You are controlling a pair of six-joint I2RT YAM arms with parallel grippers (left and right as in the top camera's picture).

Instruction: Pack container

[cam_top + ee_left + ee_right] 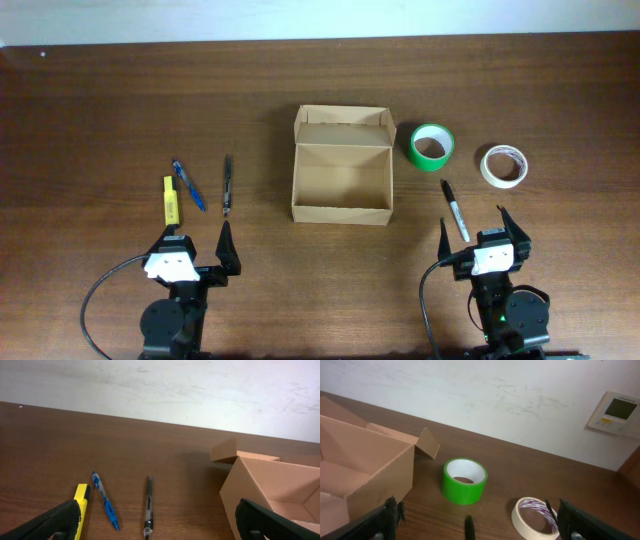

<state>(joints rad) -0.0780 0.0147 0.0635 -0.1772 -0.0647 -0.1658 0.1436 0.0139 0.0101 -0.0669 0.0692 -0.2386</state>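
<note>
Since the tan cardboard box sits empty, nothing is packed. A green tape roll waits at its three o'clock. The left gripper and right gripper gape wide, empty.

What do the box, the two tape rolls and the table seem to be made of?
The container looks like plain cardboard: matt tan-brown, folded flaps. The green tape roll seems smooth plastic tape on a white core. The cream tape roll looks like matt paper masking tape, probably. The table shows dark wood grain; solid wood or laminate, I cannot tell.
</note>
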